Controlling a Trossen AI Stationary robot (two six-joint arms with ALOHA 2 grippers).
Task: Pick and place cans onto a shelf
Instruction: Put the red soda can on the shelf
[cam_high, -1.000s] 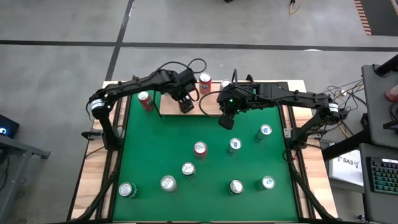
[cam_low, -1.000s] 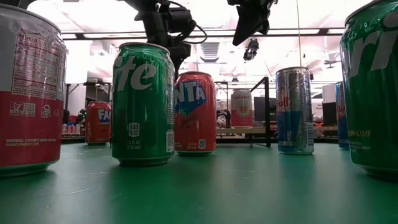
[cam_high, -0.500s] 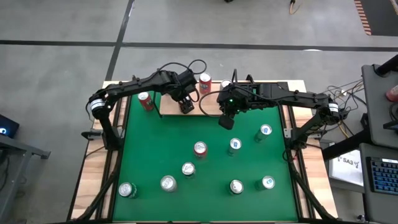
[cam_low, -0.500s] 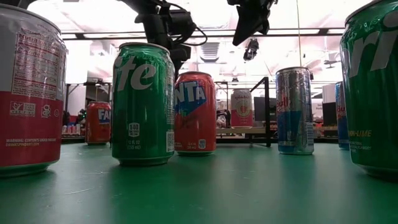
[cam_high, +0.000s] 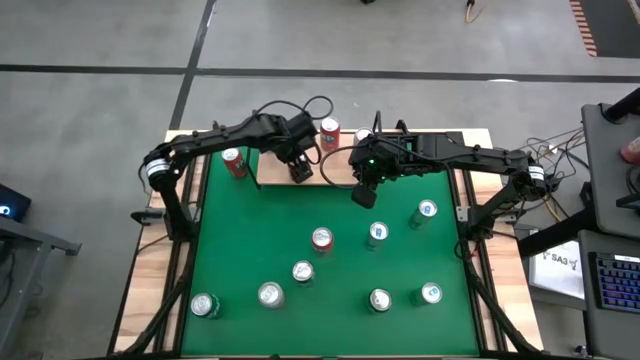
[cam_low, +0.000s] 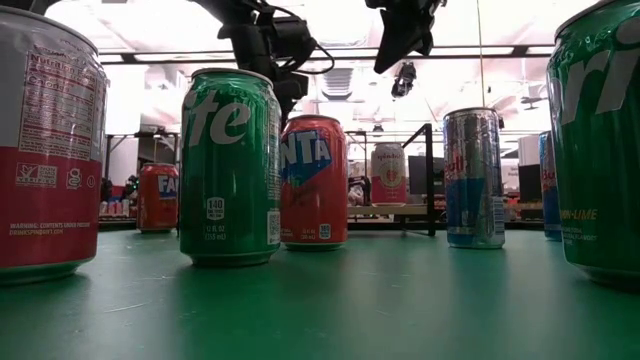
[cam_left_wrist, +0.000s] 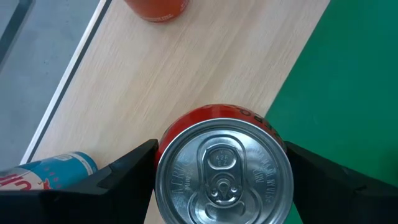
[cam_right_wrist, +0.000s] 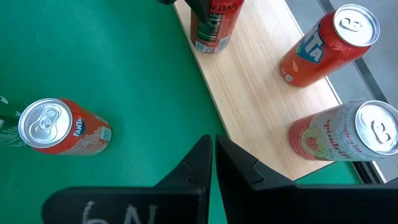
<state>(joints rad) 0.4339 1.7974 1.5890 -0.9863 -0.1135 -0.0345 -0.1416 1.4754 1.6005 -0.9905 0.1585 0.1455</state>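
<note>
Along the surface's far edge, left to right, a red can (cam_high: 235, 161) stood near the far-left corner, then the shelf (cam_high: 275, 166), where the left gripper (cam_high: 299, 172) straddled a red-bodied can (cam_left_wrist: 222, 168), fingers spread to either side of it at the board's near edge. Whether they pressed it I could not tell; placing seemed the step in hand, so the next move called for a straight lift clear. Two more cans (cam_right_wrist: 325, 41) stood on the shelf. Rightward, the right gripper (cam_high: 364, 192) hung closed and empty above the green. Eight cans (cam_high: 322, 238) waited nearer.
</note>
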